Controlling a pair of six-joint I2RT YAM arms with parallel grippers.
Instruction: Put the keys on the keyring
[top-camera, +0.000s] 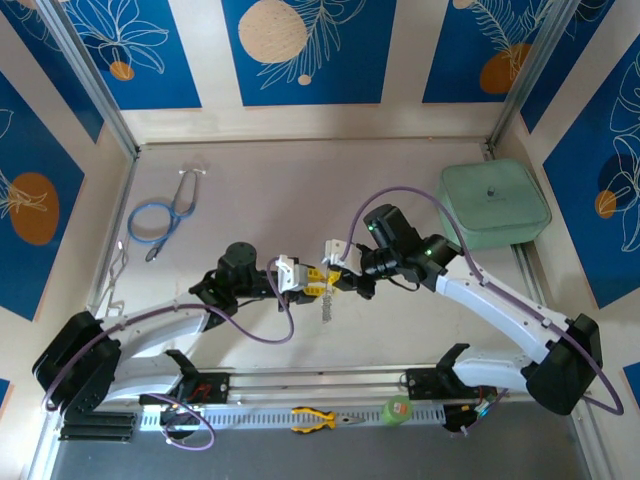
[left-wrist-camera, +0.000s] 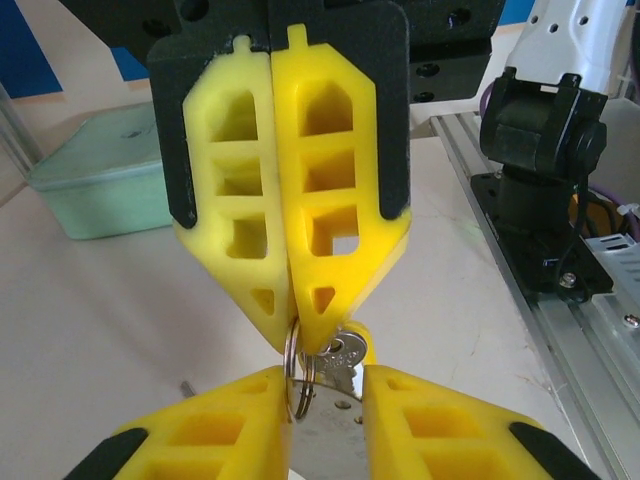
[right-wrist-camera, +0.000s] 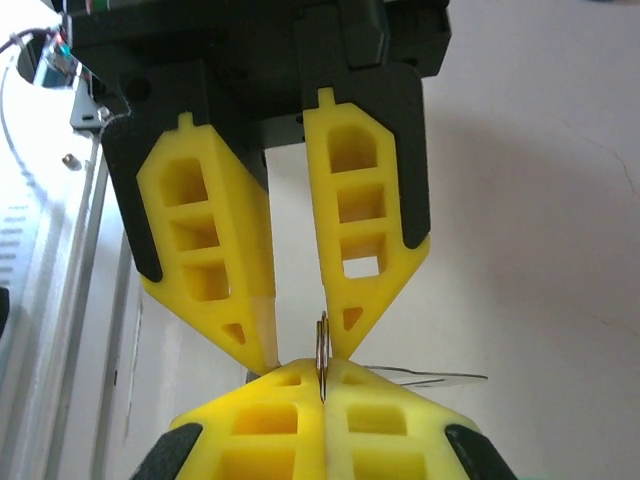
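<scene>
The keyring (top-camera: 325, 300) is seen hanging in mid-air over the middle of the pale table (top-camera: 300, 180), between the two grippers. At far left, a blue-tubed stethoscope (top-camera: 184, 193) is laid in a loose coil. Next, the left gripper (right-wrist-camera: 300, 350) is held with its yellow, lattice-ribbed fingers spread. A flat silver key (left-wrist-camera: 343, 357) is seen in the gap between them, but whether it is touched by them cannot be told. A thin round metal ring of the keyring, just beside the key, is pinched edge-on by the right gripper (left-wrist-camera: 300, 338), whose wedge-shaped yellow fingers are pressed together on it. On the metal rail at the near edge, yellow-handled pliers (top-camera: 318, 420) and a round green tape roll (top-camera: 397, 409) are laid. Farthest right, a rounded-square mint-green lidded container (top-camera: 493, 203) is set.
</scene>
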